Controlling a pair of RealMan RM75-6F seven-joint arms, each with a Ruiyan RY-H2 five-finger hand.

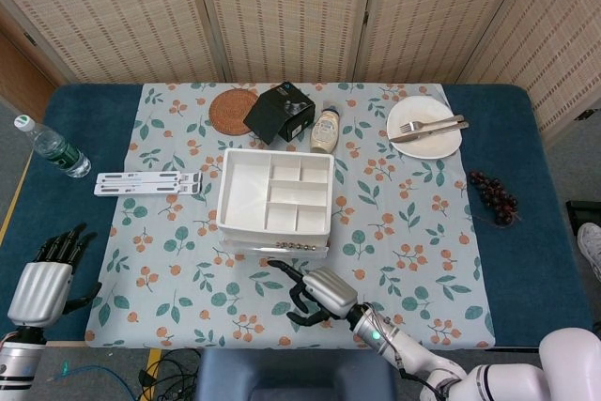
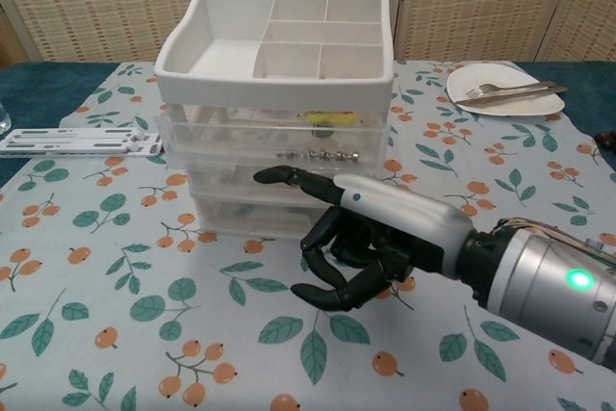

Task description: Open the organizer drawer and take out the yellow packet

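On the flowery tablecloth (image 1: 413,223), in front of the organizer (image 2: 279,122): right hand (image 2: 361,243) hovering, fingers opening, gripping nothing. Left hand (image 1: 42,279) resting, fingers apart, holding nothing. Yellow packet (image 2: 327,118) peeking through the clear drawer (image 2: 274,132), mostly hidden.

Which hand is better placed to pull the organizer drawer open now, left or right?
The right. The right hand hangs directly in front of the organizer, one finger stretched toward its drawers, holding nothing. The left hand sits far off at the table's left edge.
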